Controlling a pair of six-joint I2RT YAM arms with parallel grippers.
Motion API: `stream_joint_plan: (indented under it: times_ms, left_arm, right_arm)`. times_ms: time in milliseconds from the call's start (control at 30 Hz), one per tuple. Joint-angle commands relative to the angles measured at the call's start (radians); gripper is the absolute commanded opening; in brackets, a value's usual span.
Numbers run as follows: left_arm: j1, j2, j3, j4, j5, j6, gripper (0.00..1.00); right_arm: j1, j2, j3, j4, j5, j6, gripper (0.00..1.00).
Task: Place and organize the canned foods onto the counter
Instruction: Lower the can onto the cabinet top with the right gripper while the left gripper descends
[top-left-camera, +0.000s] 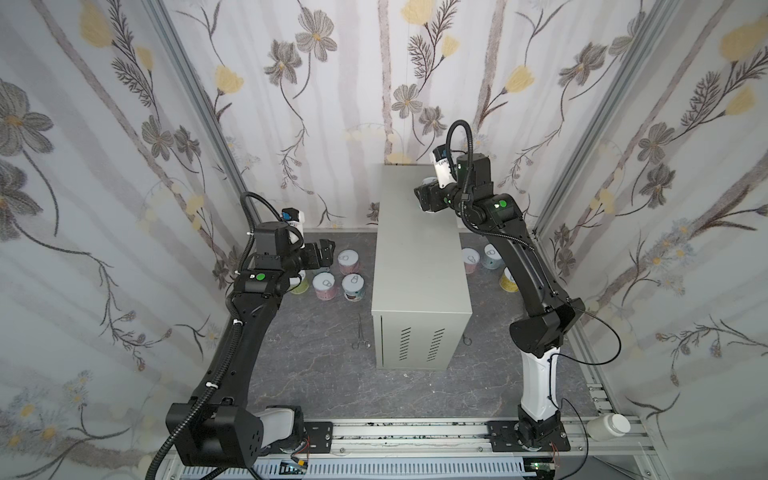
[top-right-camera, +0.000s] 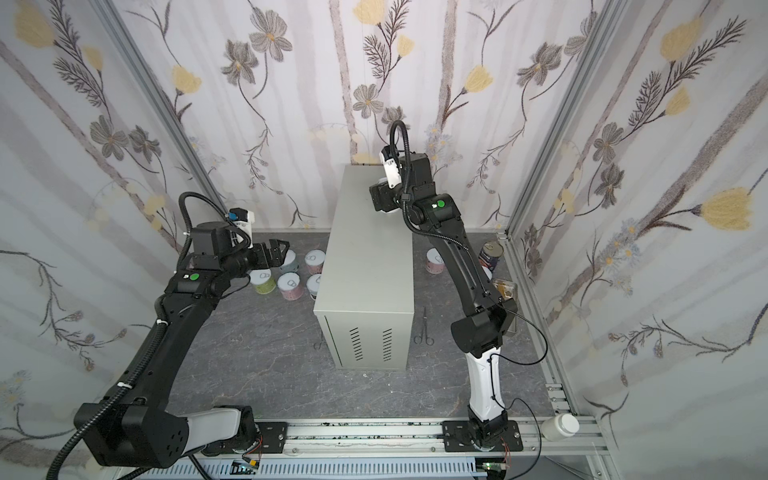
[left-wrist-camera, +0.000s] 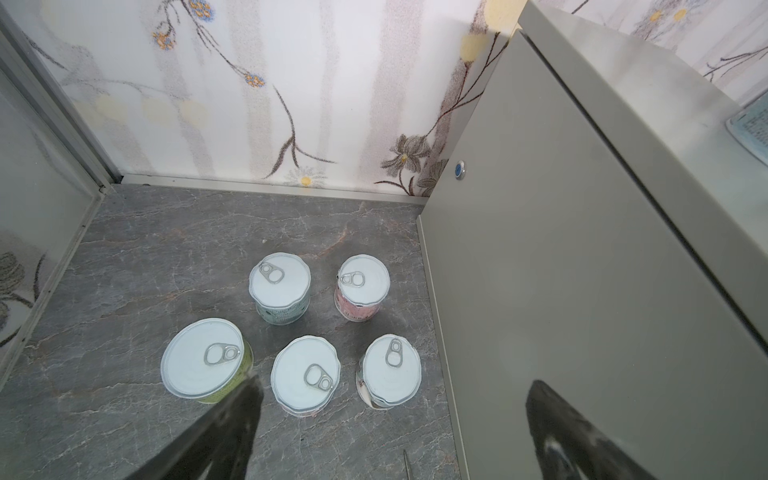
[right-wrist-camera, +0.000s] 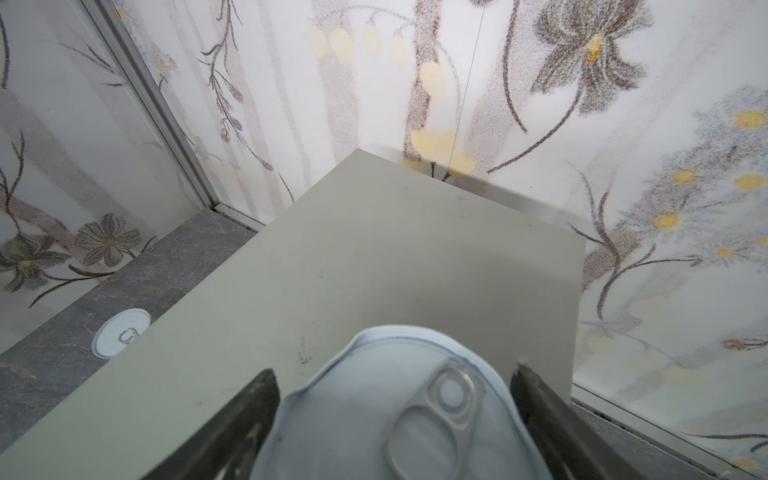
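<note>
The counter (top-left-camera: 415, 249) (top-right-camera: 365, 249) is a tall grey cabinet in the middle. My right gripper (right-wrist-camera: 395, 372) is over its far top end, and a short can with a white lid (right-wrist-camera: 374, 415) stands between its fingers (right-wrist-camera: 536, 399). The jaws are open, with a slim gap on each side of the can. My left gripper (left-wrist-camera: 395, 381) (top-left-camera: 324, 251) hangs open and empty above several cans (left-wrist-camera: 305, 374) on the floor left of the counter (left-wrist-camera: 582, 291). Right of the counter are more short cans (top-left-camera: 470, 259) and a taller dark-blue can (top-right-camera: 491, 253).
Metal scissors (top-left-camera: 360, 332) (top-right-camera: 424, 328) lie on the grey floor beside the counter's front. A small tray (top-right-camera: 505, 289) sits by the right wall. A white plastic bottle (top-left-camera: 609, 426) lies on the front rail. Flowered walls close in on three sides.
</note>
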Motion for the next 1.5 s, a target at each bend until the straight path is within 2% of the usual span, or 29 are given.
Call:
stream_joint_plan:
  times_ms: [0, 233, 333, 567, 733, 1133, 1467]
  left_arm:
    - [0.0, -0.003, -0.005, -0.002, 0.004, 0.002, 1.0]
    - [0.001, -0.003, -0.033, 0.023, 0.007, -0.004, 1.0]
    - [0.0, -0.003, -0.038, 0.027, 0.011, -0.007, 1.0]
    - [-0.001, 0.001, -0.048, 0.02, -0.003, -0.006, 1.0]
    - [-0.001, -0.004, -0.064, 0.023, -0.01, -0.007, 1.0]
    - [-0.001, 0.031, -0.056, 0.024, -0.02, -0.011, 1.0]
    - [-0.001, 0.069, -0.051, 0.024, -0.016, 0.0, 1.0]
  right_arm:
    - [-0.001, -0.006, 0.001, 0.023, 0.01, -0.006, 0.97]
    - [0.0, -0.06, -0.082, 0.051, 0.027, -0.001, 1.0]
    - [0.001, -0.12, -0.202, 0.121, 0.056, 0.016, 1.0]
    - [0.001, -0.328, -0.613, 0.415, 0.063, 0.061, 0.98]
    - [0.0, -0.398, -0.76, 0.525, 0.023, 0.067, 0.93]
    - [0.001, -0.393, -0.822, 0.666, 0.011, 0.059, 0.87]
    - [-0.003, -0.306, -0.749, 0.693, 0.031, 0.058, 0.81]
